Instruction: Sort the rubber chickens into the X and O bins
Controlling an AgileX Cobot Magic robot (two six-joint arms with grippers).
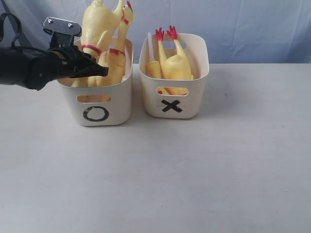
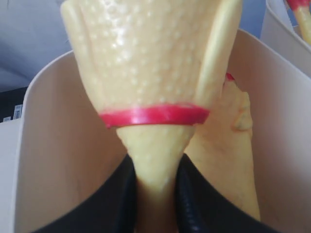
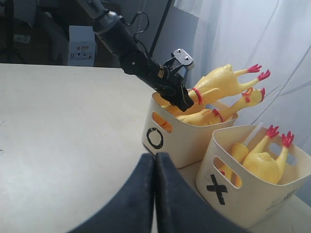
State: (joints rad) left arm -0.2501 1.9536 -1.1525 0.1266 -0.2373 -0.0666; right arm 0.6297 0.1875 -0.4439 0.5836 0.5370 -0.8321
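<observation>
Front of the tabletop point(image 1: 184, 184) is bare, with no chickens lying out on it in any view, so sorting looks close to done. Right jaws show only in the right wrist view. They are pressed together, pinch nothing and hang above the tabletop off to the side of the bins, likely parked out of the way.

Next back, O bin point(image 1: 99, 114) and X bin point(image 1: 172, 106) stand side by side, just apart, marks facing front so each reads easily. Left arm point(image 1: 29, 68) reaches over the O bin's rim. Its jaws pinch the held chicken point(image 2: 146, 58) on the neck, just past the red band point(image 2: 155, 115). That is probably the thinnest part, where the jaws can get round it.

That chicken is head down in the O bin, with body and legs sticking well above the rim, too long to lie inside. Whether the head touches the bin floor is hidden. It is not released yet, so the judged step is setting it down. Close against it a second long chicken point(image 1: 119, 56) stands in the same bin, head up. Risk: the held chicken tips out once freed.

X bin holds two short ones: plump chicken point(image 1: 176, 65) feet up, pale chicken point(image 1: 154, 69) tucked beside it. Long to O, short to X seems the rule. Blue cloth point(image 1: 252, 24) hangs behind.
</observation>
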